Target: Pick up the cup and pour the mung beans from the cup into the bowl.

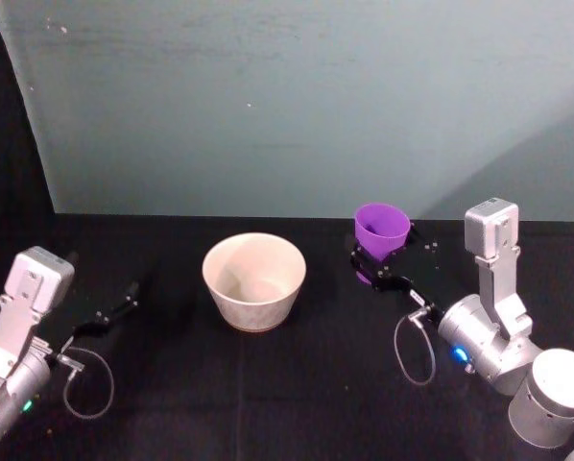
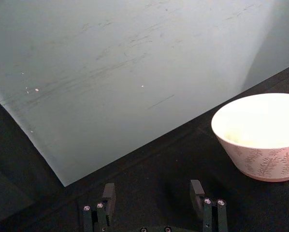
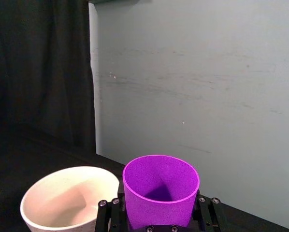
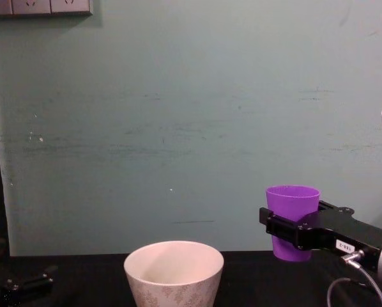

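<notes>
- The cup [image 1: 381, 229] stands upright, rim level, pinched between the fingers of the right gripper [image 1: 375, 261], which press on its lower half from both sides.
- In the head view it sits at about two o'clock from the bowl [image 1: 253, 279], apart from it.
- In the chest view its rim is well above the bowl's rim, so it looks lifted off the table, with its base showing below the gripper.
- Holding it upright fits the carrying step, since nothing can spill until the cup is over the bowl.
- The low grip leaves the mouth clear for pouring.
- In the right wrist view the inside of the cup is shadowed purple, and I cannot make out the beans.
- The bowl rests on the table with its mouth up and its pale inside bare, so I judge that no pouring has been done.
- The next move calls for shifting the cup toward eight o'clock and tipping it over the rim.
- The left gripper [image 2: 153, 193] hovers at about nine o'clock from the bowl, fingers spread and holding nothing, seemingly parked out of the way.
- The table [image 1: 297, 394] is covered in plain black cloth.
- Behind it stands a scuffed pale green wall [image 4: 191, 128], with a dark curtain [image 3: 38, 72] at its edge.
</notes>
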Tool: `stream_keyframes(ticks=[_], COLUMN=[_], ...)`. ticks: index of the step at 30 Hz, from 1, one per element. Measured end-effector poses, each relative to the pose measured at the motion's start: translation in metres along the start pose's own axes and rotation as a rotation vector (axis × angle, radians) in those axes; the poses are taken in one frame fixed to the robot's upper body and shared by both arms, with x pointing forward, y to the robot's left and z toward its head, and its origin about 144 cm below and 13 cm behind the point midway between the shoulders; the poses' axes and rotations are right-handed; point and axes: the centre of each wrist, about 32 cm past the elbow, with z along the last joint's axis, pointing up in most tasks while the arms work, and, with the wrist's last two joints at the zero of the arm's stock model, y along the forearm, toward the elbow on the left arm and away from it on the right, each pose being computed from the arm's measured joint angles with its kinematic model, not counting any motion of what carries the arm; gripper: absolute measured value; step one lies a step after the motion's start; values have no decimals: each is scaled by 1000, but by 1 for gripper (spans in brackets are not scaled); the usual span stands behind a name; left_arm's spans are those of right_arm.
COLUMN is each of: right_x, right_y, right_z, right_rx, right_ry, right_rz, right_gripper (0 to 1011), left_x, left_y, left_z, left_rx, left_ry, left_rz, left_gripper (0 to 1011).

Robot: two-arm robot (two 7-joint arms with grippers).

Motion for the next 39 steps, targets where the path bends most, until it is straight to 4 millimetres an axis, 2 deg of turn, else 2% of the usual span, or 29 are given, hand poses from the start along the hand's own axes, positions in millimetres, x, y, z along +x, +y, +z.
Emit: stream_keyframes(ticks=[39], right_x=[0], right_y=[0], right_z=[0], right_rx=[0], right_ry=[0], right_rz=[0], right_gripper=[732], left_x=[0], left_y=[0], left_z=[0], left_rx=[0], left_ry=[0], left_rz=[0], left_gripper=[1011])
